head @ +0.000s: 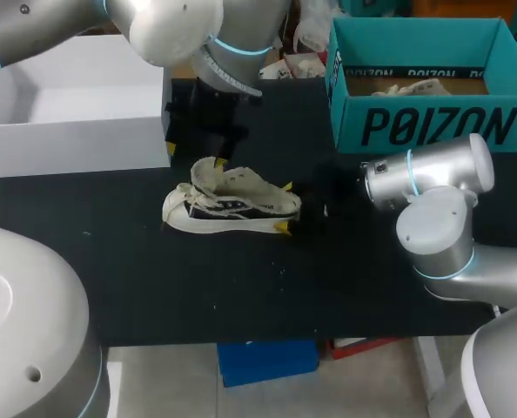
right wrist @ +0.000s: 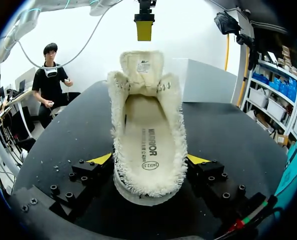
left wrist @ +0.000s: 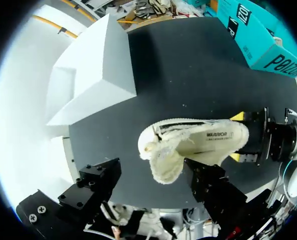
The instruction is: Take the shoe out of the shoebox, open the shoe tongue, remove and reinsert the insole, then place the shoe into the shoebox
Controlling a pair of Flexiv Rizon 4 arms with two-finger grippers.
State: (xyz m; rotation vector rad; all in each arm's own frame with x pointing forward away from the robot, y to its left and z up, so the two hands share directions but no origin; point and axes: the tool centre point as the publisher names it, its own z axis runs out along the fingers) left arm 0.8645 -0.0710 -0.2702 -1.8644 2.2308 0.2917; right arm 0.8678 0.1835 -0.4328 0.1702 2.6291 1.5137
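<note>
Two grippers are set at the shoe (head: pixel 232 207), which lies near the middle of the table (head: pixel 137 279), somewhat closer to its back edge than to its front edge. Its long axis is laid along the table, with the toe toward the left edge and the heel toward the right edge. The heel is clamped from both sides by the right gripper (head: pixel 285 207), whose yellow tips are pressed against its low sides near the sole. The left gripper (left wrist: pixel 147 175) is held above the front half of the shoe with its fingers spread wide. The raised tongue (right wrist: pixel 141 67) is seen between them, close to one finger but not pinched. The insole (right wrist: pixel 147 135) is exposed inside the opening, below the left gripper and back toward the heel from the tongue. The left arm is judged the nearer free one, so a descent into the opening behind the tongue is likely called for while the shoe is steadied by the right.
</note>
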